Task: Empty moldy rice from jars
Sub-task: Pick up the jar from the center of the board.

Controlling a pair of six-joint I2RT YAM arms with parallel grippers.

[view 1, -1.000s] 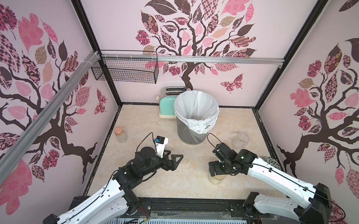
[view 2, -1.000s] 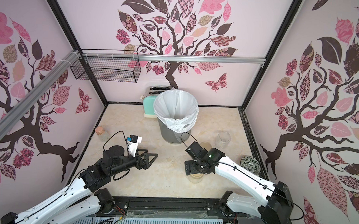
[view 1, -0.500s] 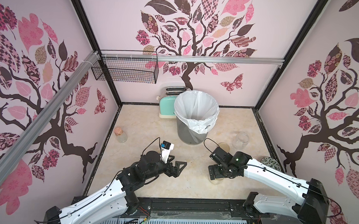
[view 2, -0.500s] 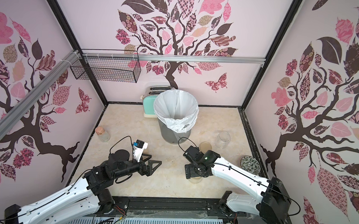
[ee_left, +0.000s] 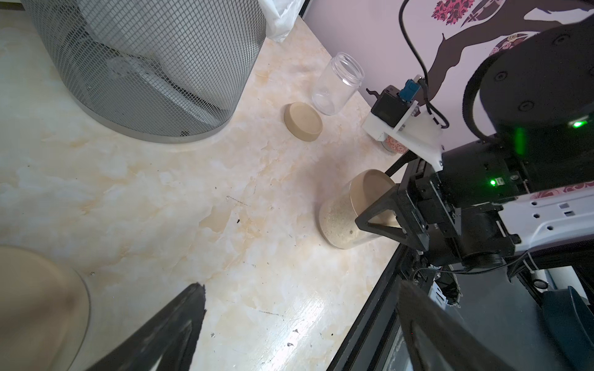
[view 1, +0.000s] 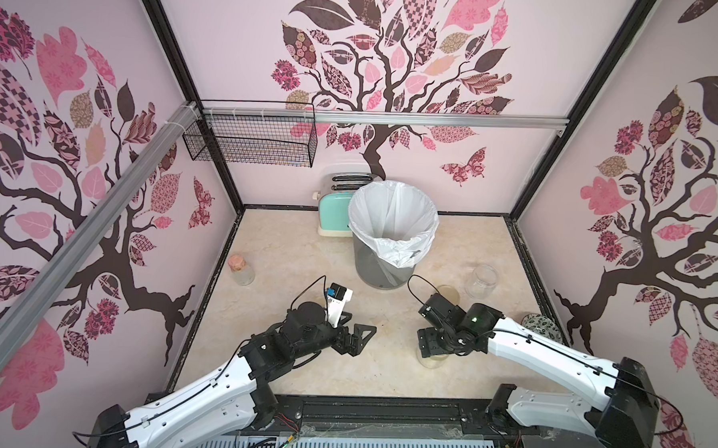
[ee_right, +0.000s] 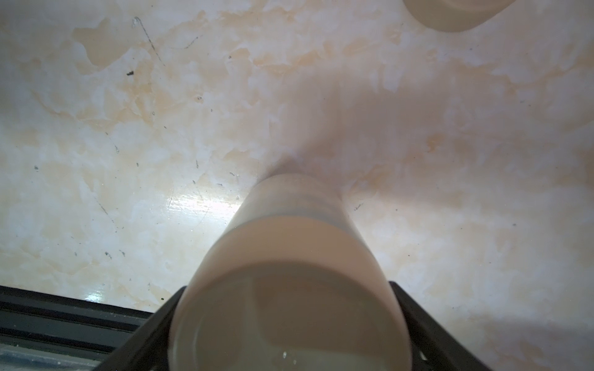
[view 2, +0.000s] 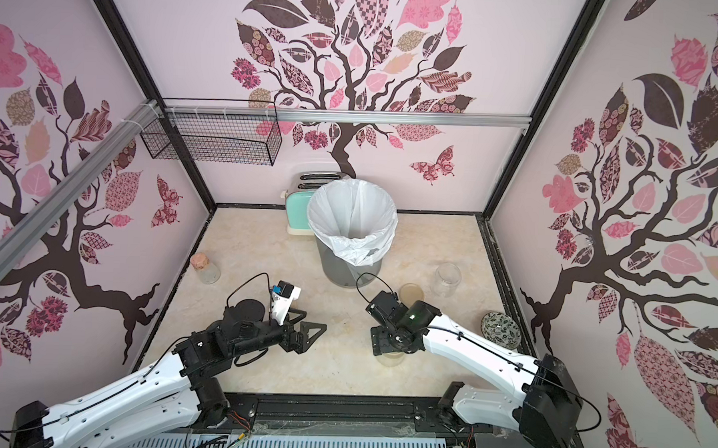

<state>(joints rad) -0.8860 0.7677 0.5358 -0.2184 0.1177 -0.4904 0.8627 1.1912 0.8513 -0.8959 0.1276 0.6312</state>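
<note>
Your right hand (view 1: 430,352) straddles the lidded rice jar (ee_left: 340,218), which stands upright by the table's (view 1: 306,252) near edge, right of centre; you cannot tell whether it grips. Your left hand (view 1: 362,339) hangs wide and empty to the jar's left.

Our left arm reaches forward, well above the table, the left gripper (view 1: 360,338) slanting down with its jaws apart. Our right arm bends inward, and the right gripper (view 1: 430,348) points straight down, jaws wide; whether it grips is unclear.
</note>
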